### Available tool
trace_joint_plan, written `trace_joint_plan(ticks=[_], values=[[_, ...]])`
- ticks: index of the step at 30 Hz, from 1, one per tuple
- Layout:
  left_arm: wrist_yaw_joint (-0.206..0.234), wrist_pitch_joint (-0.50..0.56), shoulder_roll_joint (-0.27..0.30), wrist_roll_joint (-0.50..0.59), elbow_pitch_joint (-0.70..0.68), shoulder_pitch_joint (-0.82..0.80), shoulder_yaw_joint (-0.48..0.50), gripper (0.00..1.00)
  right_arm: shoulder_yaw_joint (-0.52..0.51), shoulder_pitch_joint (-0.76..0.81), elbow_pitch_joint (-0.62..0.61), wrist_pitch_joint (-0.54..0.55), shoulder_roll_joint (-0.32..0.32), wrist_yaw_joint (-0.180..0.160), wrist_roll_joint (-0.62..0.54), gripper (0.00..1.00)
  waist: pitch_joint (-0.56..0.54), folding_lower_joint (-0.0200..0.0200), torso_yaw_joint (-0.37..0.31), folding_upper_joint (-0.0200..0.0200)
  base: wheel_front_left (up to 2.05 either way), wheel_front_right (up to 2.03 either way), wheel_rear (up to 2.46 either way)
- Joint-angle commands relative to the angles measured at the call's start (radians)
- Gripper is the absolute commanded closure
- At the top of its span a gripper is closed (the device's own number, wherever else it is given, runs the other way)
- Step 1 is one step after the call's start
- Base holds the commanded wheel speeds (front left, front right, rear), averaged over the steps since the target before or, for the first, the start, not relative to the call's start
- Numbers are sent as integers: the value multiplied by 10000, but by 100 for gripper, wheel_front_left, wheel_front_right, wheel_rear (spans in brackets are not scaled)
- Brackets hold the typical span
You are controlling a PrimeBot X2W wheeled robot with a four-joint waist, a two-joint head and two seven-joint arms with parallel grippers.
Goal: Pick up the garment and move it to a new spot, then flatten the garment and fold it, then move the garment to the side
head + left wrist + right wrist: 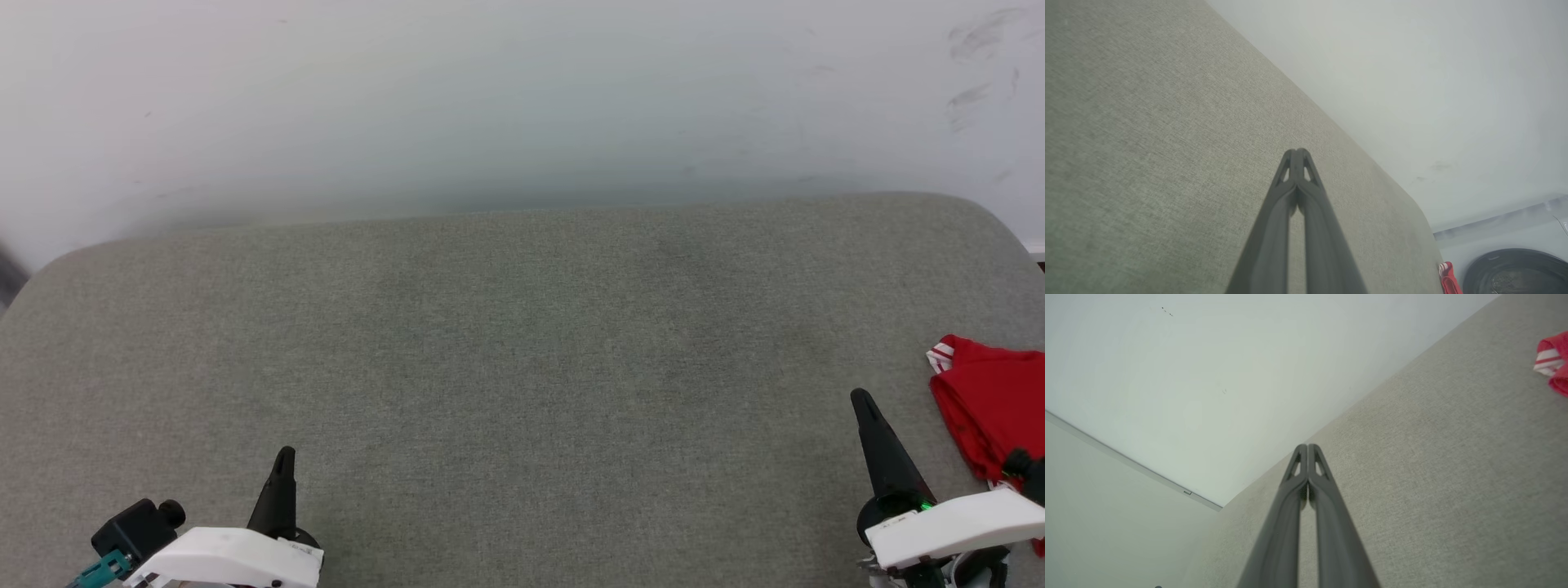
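The garment (992, 408), a red jersey with red-and-white striped trim, lies bunched at the far right edge of the grey padded surface (522, 351), partly cut off by the frame. A corner of it shows in the right wrist view (1553, 361) and a sliver in the left wrist view (1449, 277). My right gripper (861, 400) is shut and empty, just left of the garment and apart from it. Its fingertips (1306, 449) are pressed together. At the lower left my left gripper (284, 454) is shut with nothing in it, its fingertips (1297, 153) touching.
A white wall (522, 98) rises behind the grey surface. The surface has rounded back corners. A dark round object (1515, 271) sits beyond the surface's right end in the left wrist view.
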Motion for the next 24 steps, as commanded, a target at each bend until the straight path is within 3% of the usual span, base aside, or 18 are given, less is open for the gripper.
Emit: trace_joint_plan(ticks=[1, 24], values=[[-68, 62, 32, -233, -68, -296, 98, 100, -38, -249, -32, 27, 0, -1, 270, 100, 2, 0, 1, -1, 0, 0, 0], [-582, 735, -290, -2542, 292, -720, 585, 100, -204, -650, 656, 188, 86, -1, 2930, 100, 48, 0, 31, -1, 0, 0, 0]])
